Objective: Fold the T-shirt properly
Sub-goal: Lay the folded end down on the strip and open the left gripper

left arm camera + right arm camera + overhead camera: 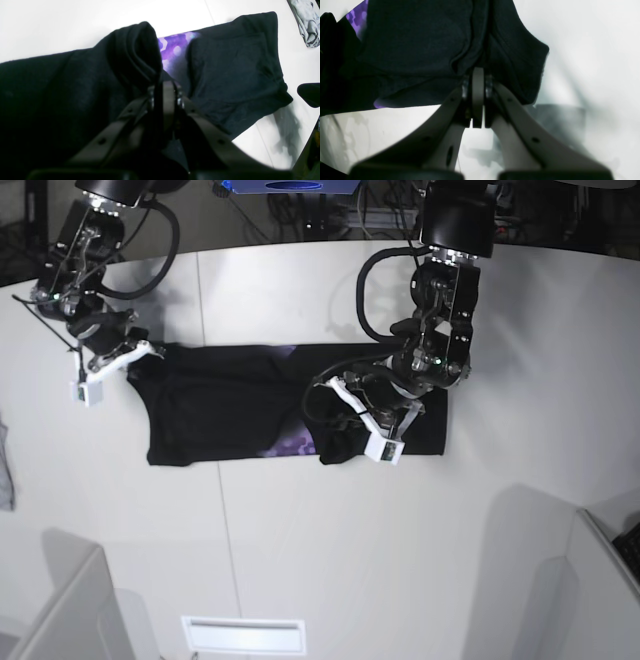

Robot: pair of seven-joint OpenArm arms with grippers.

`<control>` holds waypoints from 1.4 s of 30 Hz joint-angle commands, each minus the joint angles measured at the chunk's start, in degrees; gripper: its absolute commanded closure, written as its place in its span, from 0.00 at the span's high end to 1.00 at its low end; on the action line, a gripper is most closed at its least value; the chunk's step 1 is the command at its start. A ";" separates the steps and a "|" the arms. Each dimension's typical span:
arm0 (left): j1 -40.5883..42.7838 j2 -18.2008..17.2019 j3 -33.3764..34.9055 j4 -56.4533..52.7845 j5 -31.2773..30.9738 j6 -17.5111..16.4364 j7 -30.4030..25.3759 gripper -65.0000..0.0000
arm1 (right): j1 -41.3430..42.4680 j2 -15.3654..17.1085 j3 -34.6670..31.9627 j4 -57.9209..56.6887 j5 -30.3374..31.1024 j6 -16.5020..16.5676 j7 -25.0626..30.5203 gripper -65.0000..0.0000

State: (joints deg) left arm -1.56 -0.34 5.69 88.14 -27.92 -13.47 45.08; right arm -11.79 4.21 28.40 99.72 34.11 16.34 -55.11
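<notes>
Mid-fold: left claw (163,100) and right claw (478,82) each pinch the T-shirt (225,405); next, open both claws and let go of it.

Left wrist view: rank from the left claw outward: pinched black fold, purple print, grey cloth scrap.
1. Pinched black fold of the T-shirt, right at the left claw.
2. Purple print, just beyond.
3. Grey cloth scrap, far top-right corner.

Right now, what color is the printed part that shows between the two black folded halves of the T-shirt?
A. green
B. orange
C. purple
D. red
C: in the left wrist view, a purple patch with pale hexagon shapes shows in the gap between the black layers of the T-shirt.
</notes>
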 commanded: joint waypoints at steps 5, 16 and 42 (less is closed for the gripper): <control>-0.85 0.12 0.15 0.96 -1.31 -0.55 -0.82 0.02 | 0.58 0.58 0.21 0.89 0.93 0.23 1.00 0.00; -2.09 0.91 5.16 0.87 -1.31 -0.55 -0.82 0.76 | 2.78 0.58 0.21 0.81 0.75 0.23 0.56 0.00; 7.76 -4.19 -12.16 18.02 -1.40 -0.72 -0.99 0.34 | 14.74 5.24 0.21 -6.84 0.75 0.23 -4.71 0.62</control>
State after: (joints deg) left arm 6.94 -4.36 -6.28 105.06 -28.12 -13.26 45.34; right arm 1.83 8.38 28.49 91.88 33.54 16.32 -60.93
